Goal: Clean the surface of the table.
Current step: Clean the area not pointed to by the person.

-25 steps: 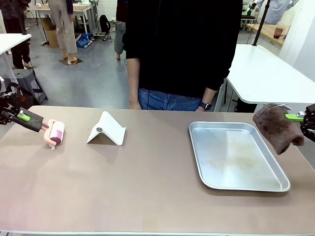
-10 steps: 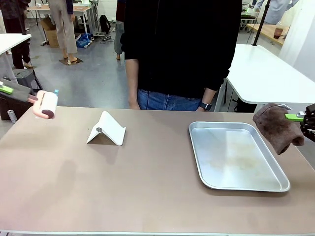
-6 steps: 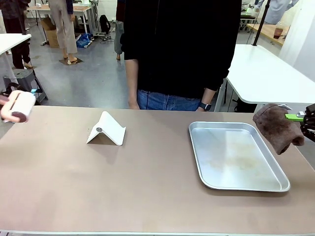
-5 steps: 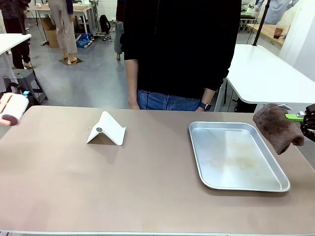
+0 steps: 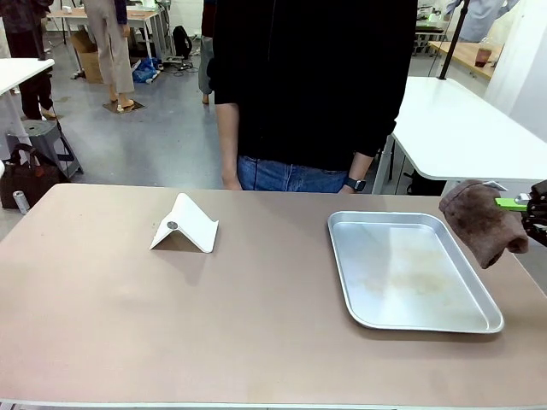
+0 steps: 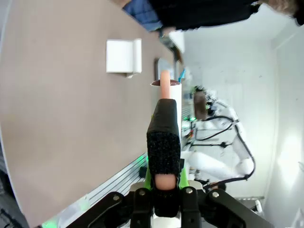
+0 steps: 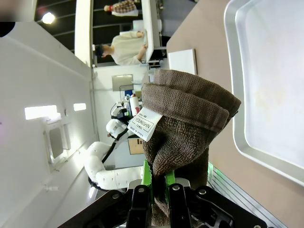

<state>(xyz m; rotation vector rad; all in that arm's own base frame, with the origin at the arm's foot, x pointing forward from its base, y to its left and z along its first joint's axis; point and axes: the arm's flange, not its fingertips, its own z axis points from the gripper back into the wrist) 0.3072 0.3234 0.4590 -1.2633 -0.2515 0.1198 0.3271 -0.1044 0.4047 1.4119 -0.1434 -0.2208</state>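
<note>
The table (image 5: 256,316) has a smooth tan-brown top. In the left wrist view my left gripper (image 6: 164,108) is shut on the pink handle of a lint roller (image 6: 166,89), held in the air off the table's (image 6: 66,118) end. At the table's right edge my right gripper (image 5: 523,205) is shut on a brown cloth (image 5: 483,220) that hangs above the tabletop beside the tray. In the right wrist view the cloth (image 7: 183,114), with a white label, bunches over the green fingers of that gripper (image 7: 159,176).
A shiny metal tray (image 5: 344,256) lies on the right half of the table. A white folded stand (image 5: 184,224) sits at the back left. A person in black (image 5: 312,85) stands at the far edge. A white-topped table (image 5: 453,128) stands behind on the right.
My left gripper lifted the lint roller off the table and carried it left, out of the front view. The right gripper and its cloth have not moved.
</note>
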